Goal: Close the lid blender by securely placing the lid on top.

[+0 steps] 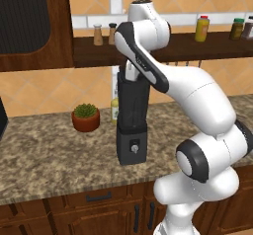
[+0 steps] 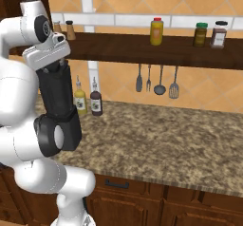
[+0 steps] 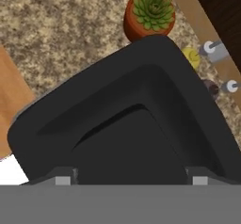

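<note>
Hand view: my gripper (image 3: 127, 180) hovers directly over the tall black square-jarred blender (image 3: 127, 124).
Gripper state: cannot tell; fingertips hidden.
Risk: small black squarish lid seating crooked, then slipping onto the speckled granite counter (image 1: 44, 155).

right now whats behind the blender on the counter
In the left base view a yellowish bottle stands just behind the blender, mostly covered by it. The right base view shows that bottle and a dark bottle beside it against the wall.

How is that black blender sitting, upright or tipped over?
Upright. The blender rests flat on its boxy base on the counter, and its dark jar rises straight up, without leaning.
</note>
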